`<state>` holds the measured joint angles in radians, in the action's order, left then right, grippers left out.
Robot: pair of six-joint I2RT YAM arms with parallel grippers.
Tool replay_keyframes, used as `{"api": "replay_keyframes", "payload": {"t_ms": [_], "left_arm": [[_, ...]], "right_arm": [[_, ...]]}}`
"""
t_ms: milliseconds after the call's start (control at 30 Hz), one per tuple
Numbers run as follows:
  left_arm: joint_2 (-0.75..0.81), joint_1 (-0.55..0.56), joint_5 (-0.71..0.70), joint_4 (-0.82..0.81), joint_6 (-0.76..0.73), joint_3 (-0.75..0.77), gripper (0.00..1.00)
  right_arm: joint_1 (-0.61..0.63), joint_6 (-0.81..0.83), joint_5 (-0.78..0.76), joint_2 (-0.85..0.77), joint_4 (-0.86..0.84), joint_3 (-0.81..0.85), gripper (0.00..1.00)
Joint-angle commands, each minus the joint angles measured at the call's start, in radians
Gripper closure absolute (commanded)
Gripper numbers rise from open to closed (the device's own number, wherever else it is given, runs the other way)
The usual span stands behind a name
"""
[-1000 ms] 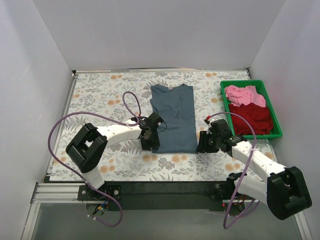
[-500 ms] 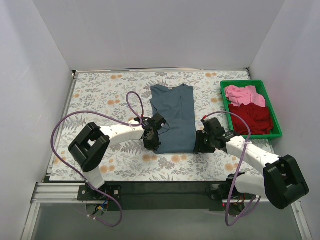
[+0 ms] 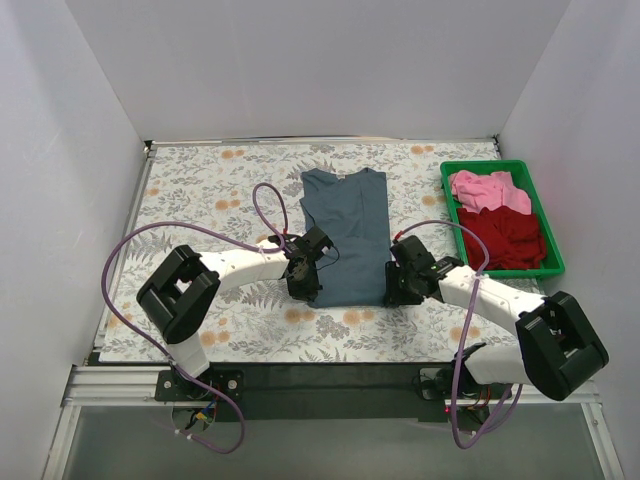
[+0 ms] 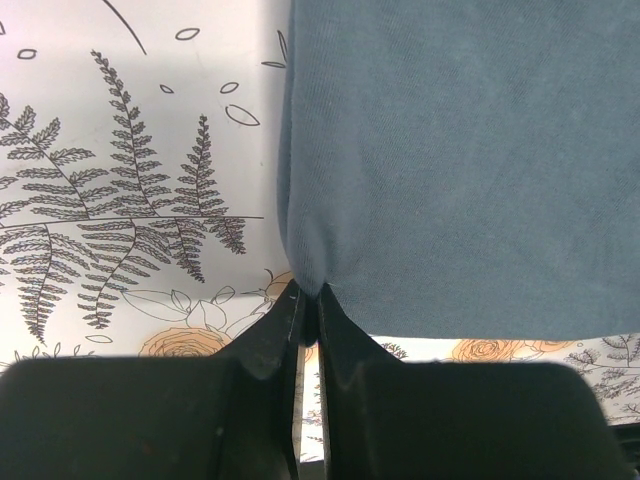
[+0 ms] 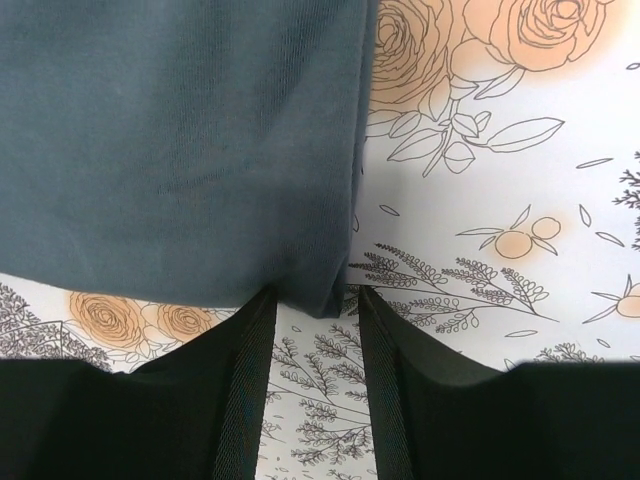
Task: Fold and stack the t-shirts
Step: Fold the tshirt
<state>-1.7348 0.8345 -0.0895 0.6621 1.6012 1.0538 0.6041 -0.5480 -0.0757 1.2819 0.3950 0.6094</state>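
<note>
Floral table [image 3: 200, 180]; blue-grey t-shirt [image 3: 348, 235] lengthwise near-to-far, collar far

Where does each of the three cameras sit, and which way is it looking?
Top external: above and behind the bases, looking down at the table, both arms, blue-grey t-shirt, green bin.
Left wrist: on the left arm, looking past the left tool, shut on the shirt's near-left corner.
Right wrist: likewise, past the open right tool astride the near-right corner.
Shared: all three show that shirt.
</note>
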Motion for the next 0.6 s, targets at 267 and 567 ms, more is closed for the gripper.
{"api": "replay_keyframes", "payload": {"t_ms": [267, 567], "left_arm": [[0.031, 0.003, -0.006, 0.024, -0.026, -0.031, 0.99], [0.041, -0.008, 0.002, 0.036, -0.043, -0.031, 1.0]], "right_arm": [[0.022, -0.046, -0.128, 0.086, 0.107, -0.072, 0.72], [0.02, 0.0, -0.101, 0.109, 0.09, -0.076, 0.99]]}}
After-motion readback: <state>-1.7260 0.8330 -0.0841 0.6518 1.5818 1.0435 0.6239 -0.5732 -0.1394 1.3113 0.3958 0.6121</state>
